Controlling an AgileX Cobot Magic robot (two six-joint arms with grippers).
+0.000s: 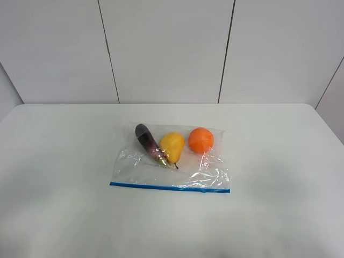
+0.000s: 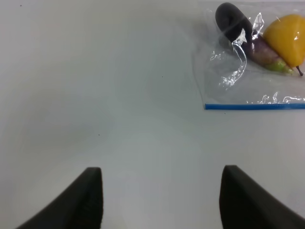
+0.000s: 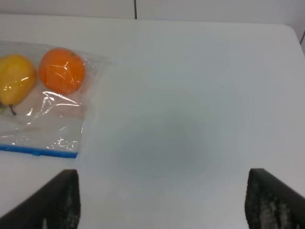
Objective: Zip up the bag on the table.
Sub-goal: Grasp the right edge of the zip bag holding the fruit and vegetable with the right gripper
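The clear crinkly bag [image 1: 177,166] lies flat in the middle of the white table [image 1: 64,161], its blue zipper strip [image 1: 169,187] along the near edge. Through it show a purple eggplant [image 1: 149,142], a yellow pear [image 1: 172,145] and an orange [image 1: 201,140]. Neither arm shows in the exterior high view. My left gripper [image 2: 159,198] is open and empty over bare table, the bag's left part [image 2: 224,86] ahead of it. My right gripper [image 3: 164,200] is open and empty, the bag's right end [image 3: 62,129] off to one side.
A white panelled wall [image 1: 166,48] stands behind the table's far edge. The table's far right corner [image 3: 290,31] shows in the right wrist view. Nothing else lies on the tabletop.
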